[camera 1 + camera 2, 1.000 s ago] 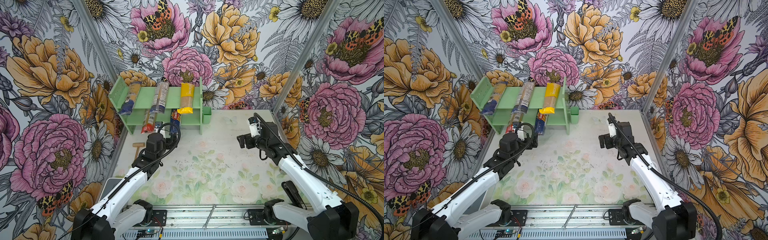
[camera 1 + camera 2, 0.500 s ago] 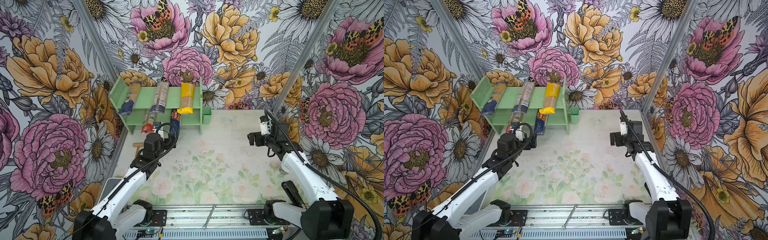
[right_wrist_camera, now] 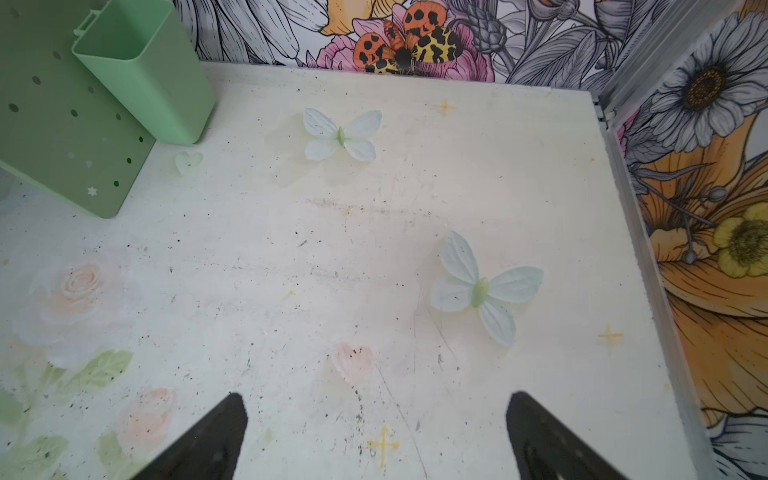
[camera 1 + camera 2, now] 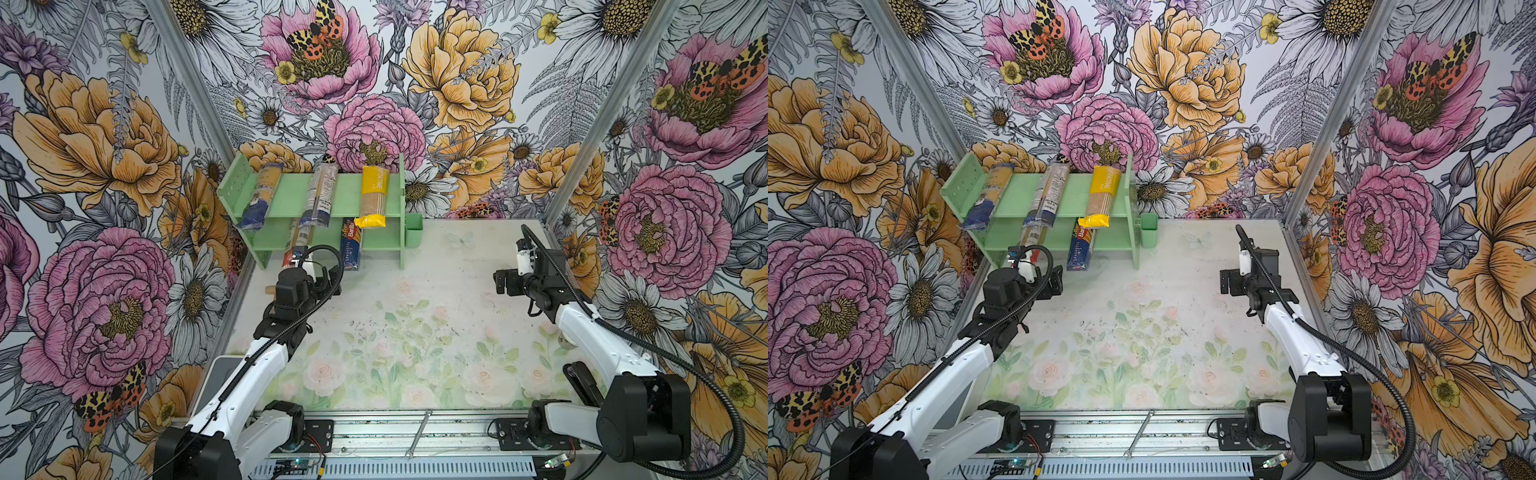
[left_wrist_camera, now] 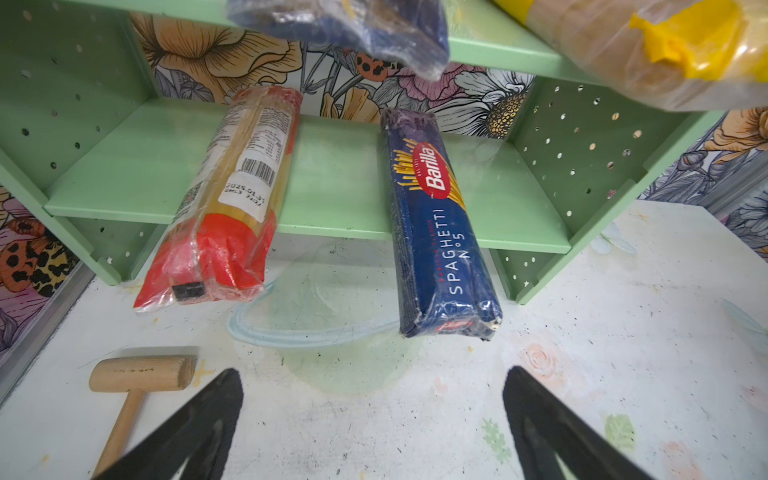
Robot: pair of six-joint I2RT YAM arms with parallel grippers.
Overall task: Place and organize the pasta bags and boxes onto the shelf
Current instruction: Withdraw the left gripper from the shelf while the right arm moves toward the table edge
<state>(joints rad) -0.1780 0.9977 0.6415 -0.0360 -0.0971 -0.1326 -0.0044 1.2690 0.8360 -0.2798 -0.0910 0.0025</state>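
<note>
The mint-green shelf (image 4: 291,199) stands at the back left. Across its top tier lie two clear bags with dark blue ends (image 4: 259,195) (image 4: 320,195) and a yellow bag (image 4: 372,195). On the lower tier rest a red-ended clear bag (image 5: 232,199) and a dark blue Barilla box (image 5: 436,224), both overhanging the front edge. My left gripper (image 5: 374,415) hovers open and empty over the table just in front of them. Open and empty too, my right gripper (image 3: 374,432) hangs over the table's right side, well clear of the shelf.
A small wooden mallet (image 5: 141,374) lies on the table by the left wall, close to the left gripper. A green cup (image 3: 141,75) hangs on the shelf's right side panel (image 3: 54,124). Flowered walls close in the left, back and right.
The right arm has drawn back toward the right wall. The left gripper has backed away slightly from the shelf. The packs have not moved.
</note>
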